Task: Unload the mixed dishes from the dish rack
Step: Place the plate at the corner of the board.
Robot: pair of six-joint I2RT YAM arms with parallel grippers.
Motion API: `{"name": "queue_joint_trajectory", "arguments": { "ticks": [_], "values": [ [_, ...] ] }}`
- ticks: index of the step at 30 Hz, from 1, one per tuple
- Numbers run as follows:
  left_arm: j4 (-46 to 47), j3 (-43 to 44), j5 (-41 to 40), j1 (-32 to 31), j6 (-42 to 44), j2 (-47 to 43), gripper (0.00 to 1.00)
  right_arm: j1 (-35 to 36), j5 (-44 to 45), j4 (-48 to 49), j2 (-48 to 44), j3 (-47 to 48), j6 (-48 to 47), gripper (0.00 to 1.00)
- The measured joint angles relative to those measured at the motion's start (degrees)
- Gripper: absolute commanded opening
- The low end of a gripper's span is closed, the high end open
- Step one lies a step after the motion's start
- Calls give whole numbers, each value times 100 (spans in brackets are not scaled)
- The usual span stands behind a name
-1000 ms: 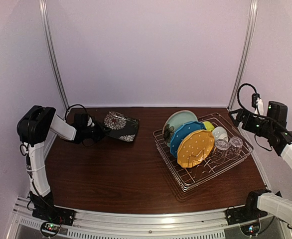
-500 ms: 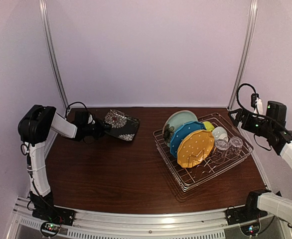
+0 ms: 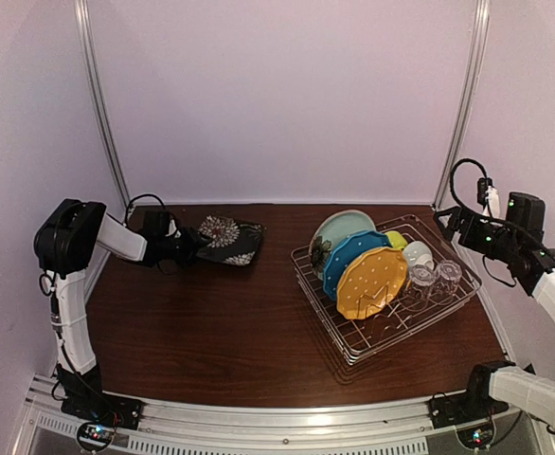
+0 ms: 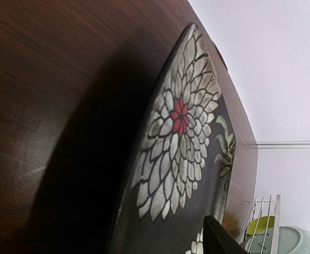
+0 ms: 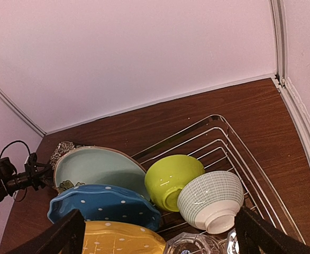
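Left gripper (image 3: 181, 248): at the left edge of the black floral square plate (image 3: 228, 239), which lies flat on the table (image 3: 221, 322), far left. Whether it grips cannot be told.
Right gripper (image 3: 448, 221): jaws spread wide, empty, raised by the far right corner of the dish rack (image 3: 372, 343), which holds plates (image 3: 372, 282), bowls (image 3: 417, 254) and glasses (image 3: 421, 277).

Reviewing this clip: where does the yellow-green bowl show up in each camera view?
Top external: the yellow-green bowl sits at the far side of the dish rack, right of the plates.
Left wrist: the bowl is in the lower right corner, behind rack wires.
Right wrist: centre, beside the white bowl.
Shared landmark: the pale teal plate beside it.
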Motion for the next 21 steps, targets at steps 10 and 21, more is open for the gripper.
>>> {"name": "queue_joint_trajectory", "arguments": {
  "ticks": [10,21],
  "values": [
    [-503,162,-319,-2,492,-118,65,0,0,0,-72,0,2,100],
    [-1187,378,-627,-42,925,-219,68,0,4,-4,-116,0,2,100]
  ]
}}
